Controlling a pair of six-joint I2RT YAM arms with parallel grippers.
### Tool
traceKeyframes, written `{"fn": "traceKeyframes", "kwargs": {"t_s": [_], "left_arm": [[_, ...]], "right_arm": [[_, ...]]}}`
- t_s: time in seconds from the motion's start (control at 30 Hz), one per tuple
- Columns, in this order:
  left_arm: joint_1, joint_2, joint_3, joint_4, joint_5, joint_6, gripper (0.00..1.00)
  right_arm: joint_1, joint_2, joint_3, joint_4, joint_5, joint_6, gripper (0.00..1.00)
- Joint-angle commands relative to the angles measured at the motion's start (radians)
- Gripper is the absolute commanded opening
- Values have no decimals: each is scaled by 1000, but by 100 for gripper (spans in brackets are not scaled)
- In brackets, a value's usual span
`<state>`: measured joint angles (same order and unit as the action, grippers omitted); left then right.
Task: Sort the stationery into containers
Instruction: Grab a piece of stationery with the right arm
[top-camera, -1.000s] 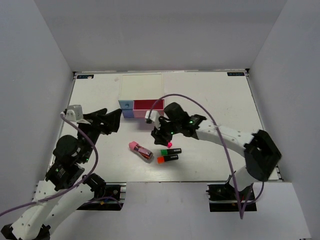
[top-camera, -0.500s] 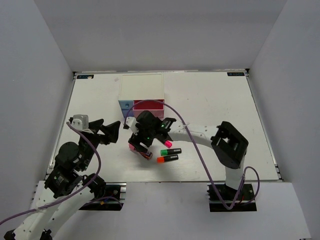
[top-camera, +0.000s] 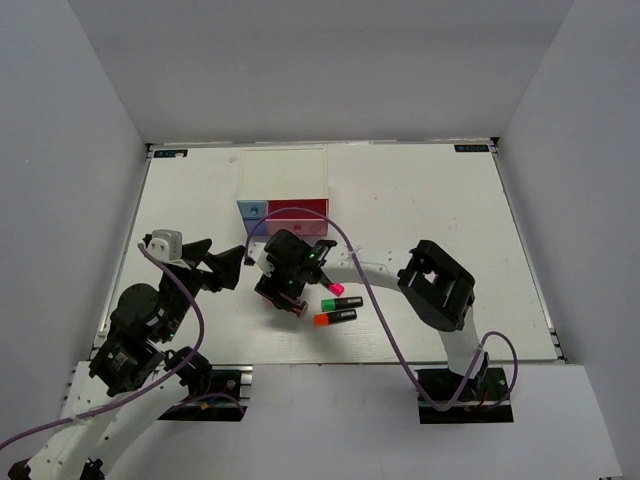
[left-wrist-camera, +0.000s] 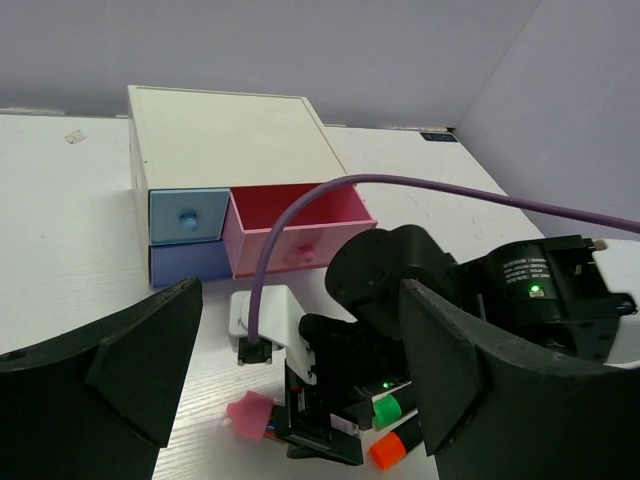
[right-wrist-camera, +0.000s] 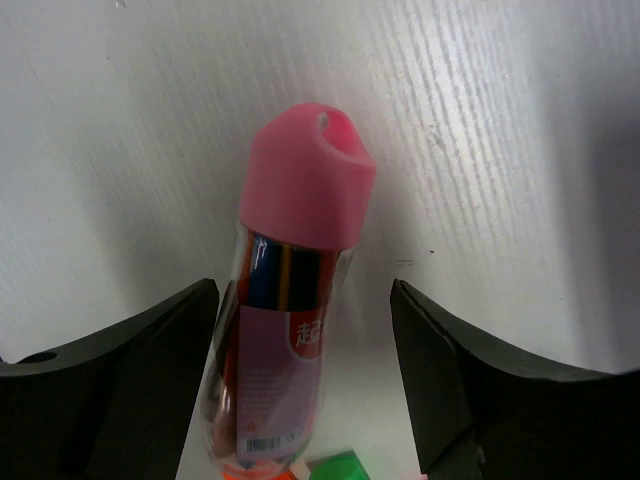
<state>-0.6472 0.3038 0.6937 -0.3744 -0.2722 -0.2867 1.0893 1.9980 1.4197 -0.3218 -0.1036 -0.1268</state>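
Observation:
The pink-capped oblong block (right-wrist-camera: 290, 300), a clear tube of coloured pencils, lies flat on the table between the fingers of my right gripper (right-wrist-camera: 303, 310). That gripper is open and straddles the block, which lies closer to the left finger (right-wrist-camera: 150, 350). In the top view the right gripper (top-camera: 281, 295) hides most of the block (top-camera: 297, 310). Three black markers lie just right of it, with pink (top-camera: 336, 288), green (top-camera: 342, 303) and orange (top-camera: 334, 319) ends. My left gripper (top-camera: 215, 265) hovers open and empty to the left. The drawer unit (top-camera: 283, 180) stands behind, its pink drawer (left-wrist-camera: 298, 222) pulled out.
The light blue drawer (left-wrist-camera: 186, 216) and the periwinkle drawer (left-wrist-camera: 190, 263) under it are closed. The right arm's purple cable (left-wrist-camera: 300, 215) arcs over the pink drawer's front. Grey walls enclose the white table (top-camera: 430, 210) on three sides.
My right gripper has swung left from above the markers to over the pink-capped block, lowered and opened wide. The left gripper has opened wider and drawn slightly back.

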Motion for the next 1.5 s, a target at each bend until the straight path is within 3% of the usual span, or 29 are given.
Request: {"fn": "traceKeyframes", "kwargs": {"t_s": [0.0,0.3,0.4,0.7,0.8,1.03,1.17,1.3,1.47], "left_arm": [[6,-8,-5,-11,24,14,89],[6,-17,-5,-11,24,14,89],[6,-17,-5,-11,14,14,89],[6,-115,-25,28,33,23,89],[6,-161,-34,49,53,32,89],[6,-212,-56,68,62,41,89],[6,-203,-56,68,62,41,89],[6,-193,-56,68,62,50,89],[6,-184,-56,68,62,50,89]], "right_arm": [[15,30,42,-60,-19,-17,75],[29,54,59,-106,-45,-48,69],[27,50,65,-131,-71,-66,60],[23,-142,45,-115,-145,-134,14],[21,-225,12,-86,-114,-149,9],[11,-424,-62,25,14,-203,4],[-5,-501,-125,139,163,-330,4],[-25,-478,-117,275,312,-480,3],[-39,-390,-70,354,375,-651,3]]}}
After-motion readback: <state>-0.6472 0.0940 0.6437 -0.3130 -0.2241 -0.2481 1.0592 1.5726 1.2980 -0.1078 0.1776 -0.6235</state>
